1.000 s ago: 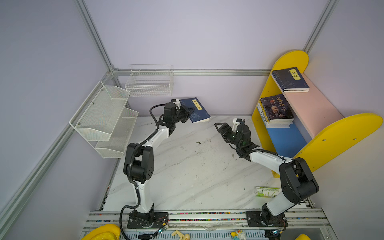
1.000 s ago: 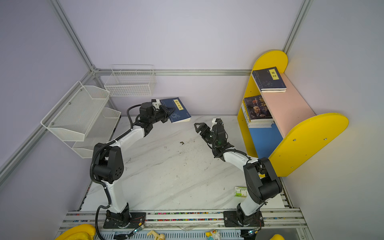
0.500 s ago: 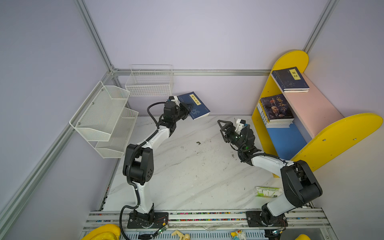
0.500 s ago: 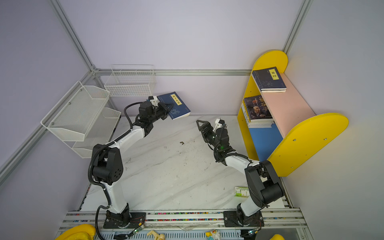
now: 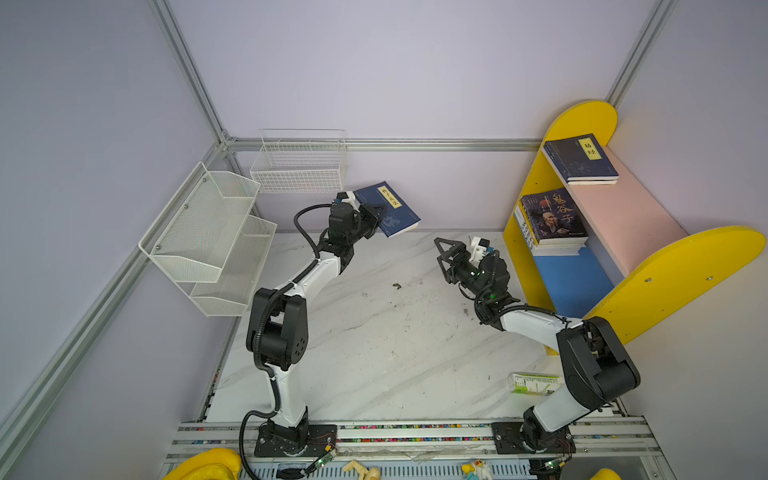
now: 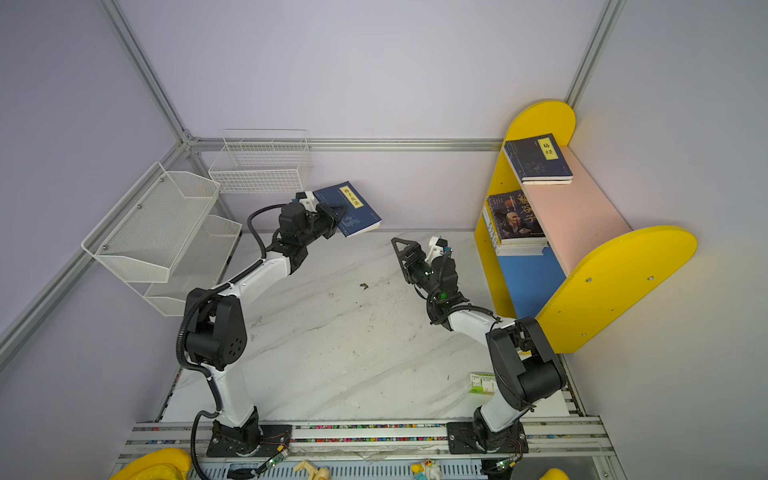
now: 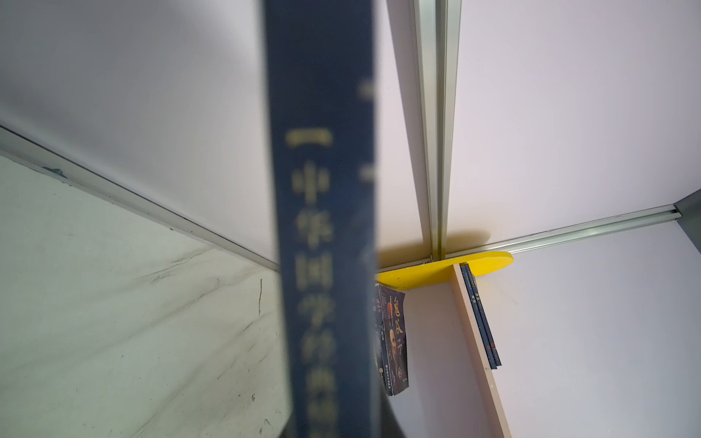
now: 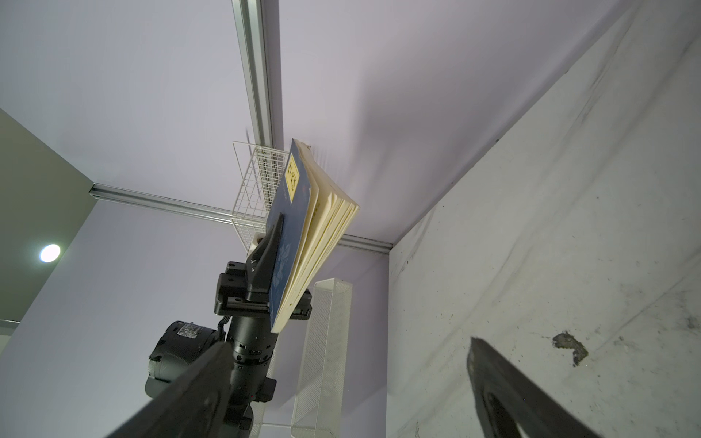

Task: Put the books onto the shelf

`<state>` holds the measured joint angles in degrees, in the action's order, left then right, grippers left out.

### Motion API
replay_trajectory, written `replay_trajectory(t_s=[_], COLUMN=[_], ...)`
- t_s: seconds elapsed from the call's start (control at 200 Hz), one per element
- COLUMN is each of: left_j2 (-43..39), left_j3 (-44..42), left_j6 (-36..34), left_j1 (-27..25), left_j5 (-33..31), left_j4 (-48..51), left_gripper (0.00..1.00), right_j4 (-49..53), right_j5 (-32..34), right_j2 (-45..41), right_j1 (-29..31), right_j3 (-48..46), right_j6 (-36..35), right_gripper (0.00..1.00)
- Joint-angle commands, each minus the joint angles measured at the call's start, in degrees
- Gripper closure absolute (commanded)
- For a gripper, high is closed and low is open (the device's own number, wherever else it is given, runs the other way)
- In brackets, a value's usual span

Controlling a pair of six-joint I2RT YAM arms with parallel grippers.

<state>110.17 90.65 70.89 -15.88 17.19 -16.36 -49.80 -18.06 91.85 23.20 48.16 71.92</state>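
My left tool point(image 5: 376, 215) has raised the navy book point(image 5: 395, 206) it clamps, my right tool point(image 5: 444, 259) gapes wider, and only the right wrist view shows its fanned pages point(image 8: 330, 223).

The left pincer point(image 5: 376, 216) holds a book point(image 5: 394, 207) clear above the table point(image 5: 374, 332). The right pincer point(image 5: 444, 259) hangs well apart, facing it. The shelf point(image 5: 673, 274) stands near the right pincer, beyond it from the left pincer: two books point(image 5: 579, 160) on its upper board point(image 5: 623, 216), book stack point(image 5: 552, 220) on its lower board point(image 5: 573, 278)

top pair: high, looking down (same scene) | wrists: low, facing inward
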Motion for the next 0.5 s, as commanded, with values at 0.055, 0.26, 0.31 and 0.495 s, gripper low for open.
replay_trajectory(t_s=[0.055, 0.26, 0.31, 0.495], left_j2=[-1.84, 1.62, 1.94, 1.98], left_j3=[4.92, 10.17, 10.38, 10.12], left_j6=[-0.62, -0.43, 0.19, 1.82], left_j1=[-0.62, -1.67, -1.94, -2.79], left_j5=[-5.71, -9.36, -10.19, -11.26], left_j4=[-6.99, -8.14, -8.76, -9.83], left_gripper=[0.98, 0.98, 0.98, 0.98], right_j4=[-7.73, -15.15, -15.46, -21.05], right_j5=[-2.96, -5.53, -6.61, -7.19], right_j2=[3.45, 8.93, 10.41, 15.53], right_j1=[0.22, 0.73, 0.85, 1.23], right_j3=[1.97, 6.0, 7.76, 13.14], right_j6=[6.17, 10.76, 10.86, 13.22], right_gripper=[0.03, 0.03, 0.03, 0.05])
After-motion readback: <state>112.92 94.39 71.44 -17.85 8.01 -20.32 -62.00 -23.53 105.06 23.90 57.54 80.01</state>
